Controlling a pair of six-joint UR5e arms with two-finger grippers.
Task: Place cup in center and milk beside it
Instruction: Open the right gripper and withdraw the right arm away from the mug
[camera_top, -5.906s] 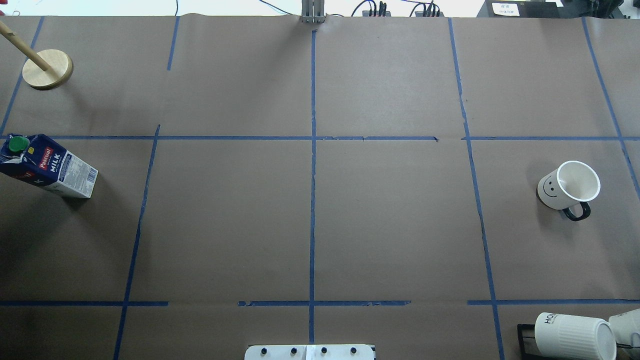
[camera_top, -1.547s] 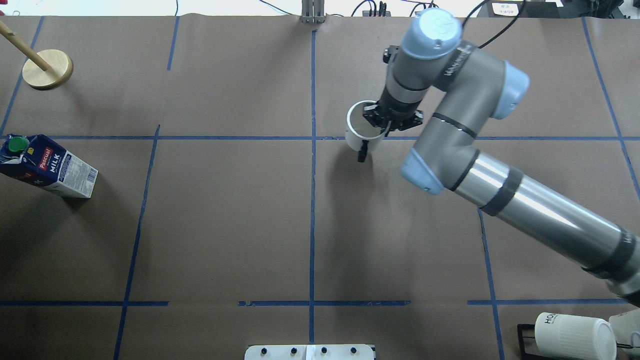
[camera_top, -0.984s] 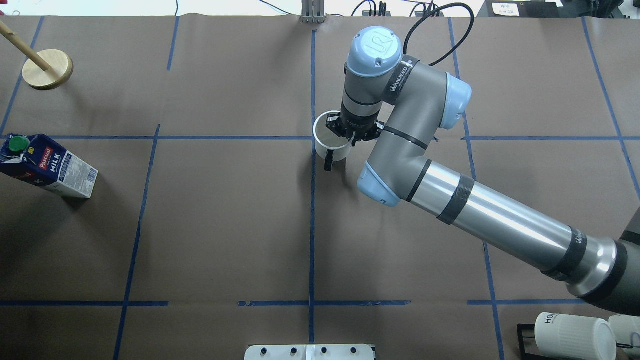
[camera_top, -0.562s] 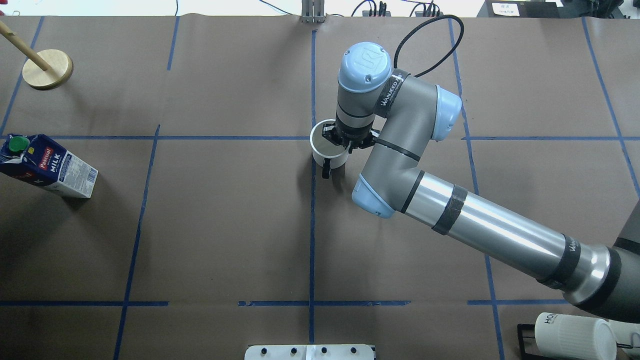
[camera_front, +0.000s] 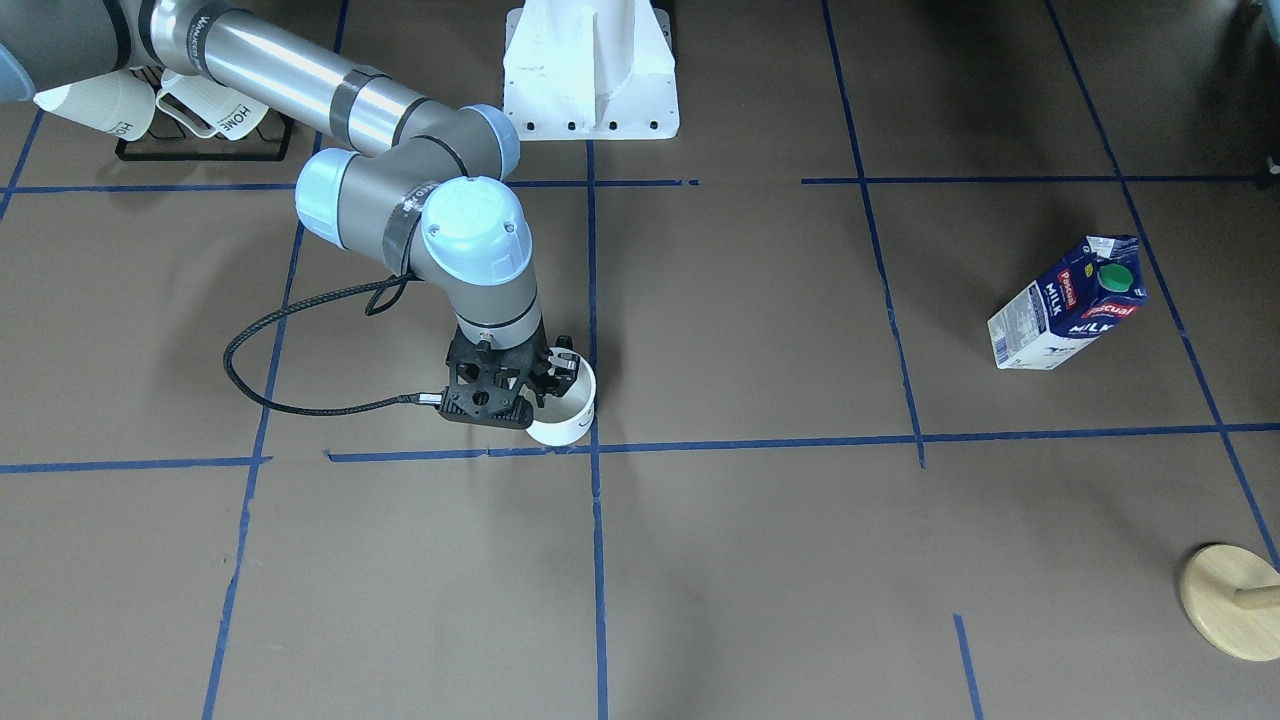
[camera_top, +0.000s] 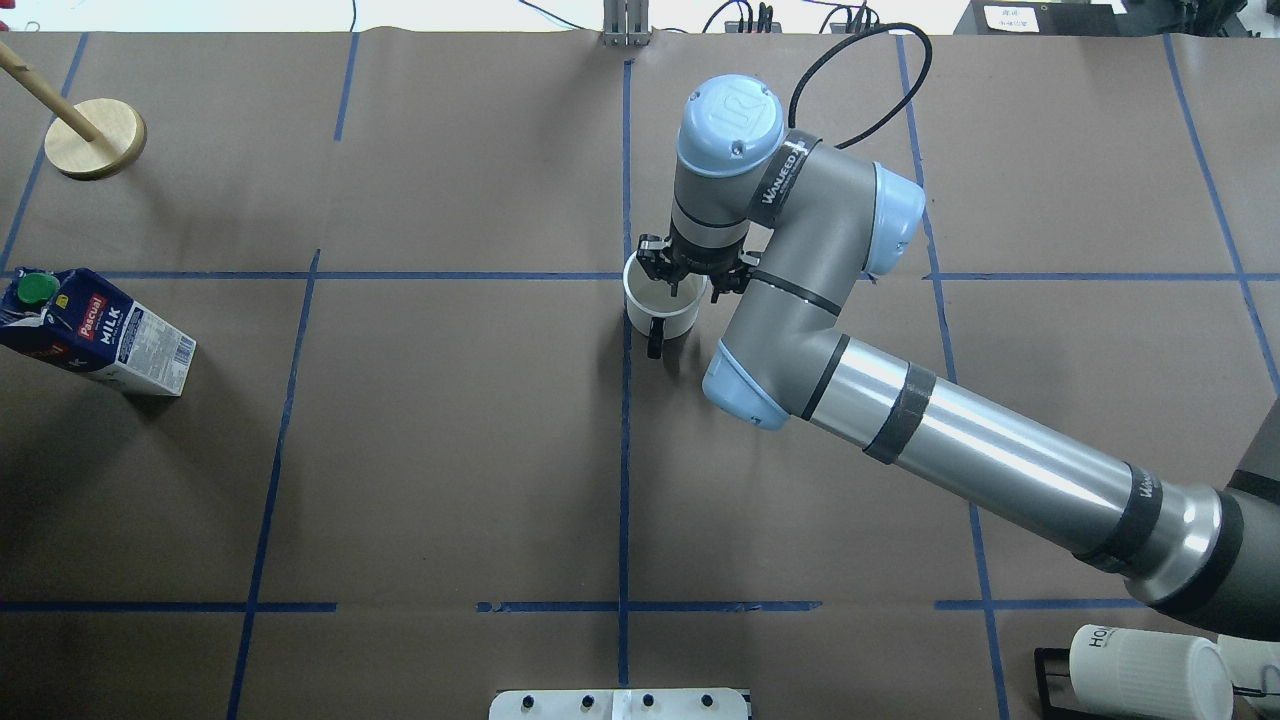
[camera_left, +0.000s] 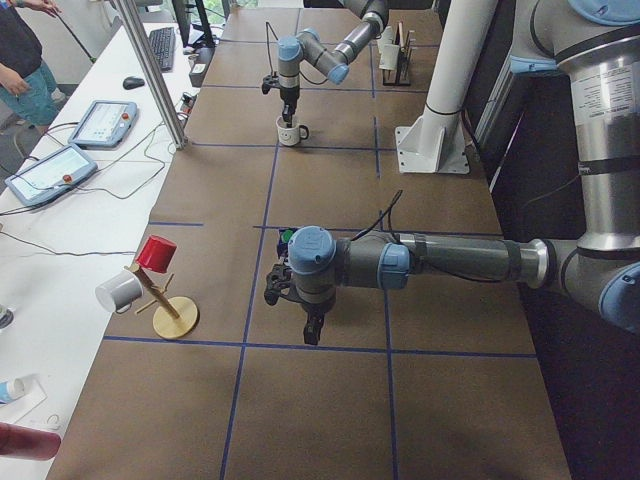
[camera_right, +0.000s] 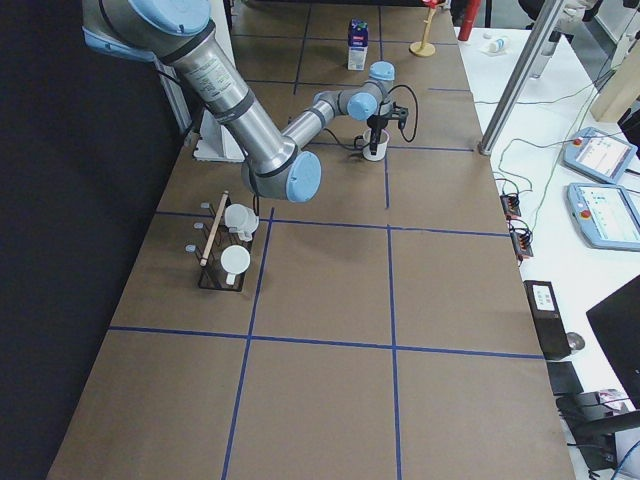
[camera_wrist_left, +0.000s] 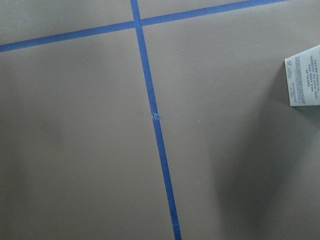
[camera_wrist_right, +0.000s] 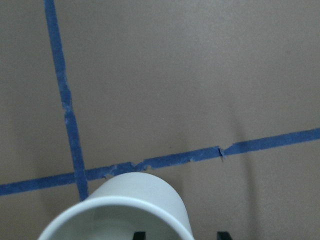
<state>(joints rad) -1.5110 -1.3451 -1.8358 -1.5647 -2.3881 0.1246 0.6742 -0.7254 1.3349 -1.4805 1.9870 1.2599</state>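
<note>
Although the right hand was lowered onto the cup, it did not appear clamped. In the right wrist view its two dark fingertips stood well apart, one inside the rim and one outside the wall, so the hand was recorded as open astride the wall. The cup stood upright on the bench, just beside the centre. It lay on the robot's right of the lengthwise tape and on the robot's side of the cross tape. Its black handle pointed toward the robot. The right arm reached in across the bench from the robot's right.

The milk stood at the robot's far left, well apart from the cup, with its green cap at the top. The left hand showed only in the left side view, hanging above the bench close to the carton. Whether it was open or closed could not be told. The left wrist view showed only a corner of the carton at its right edge, above bare paper and tape.

A wooden stand sat at the far left corner. A rack with ribbed mugs sat at the near right corner.
</note>
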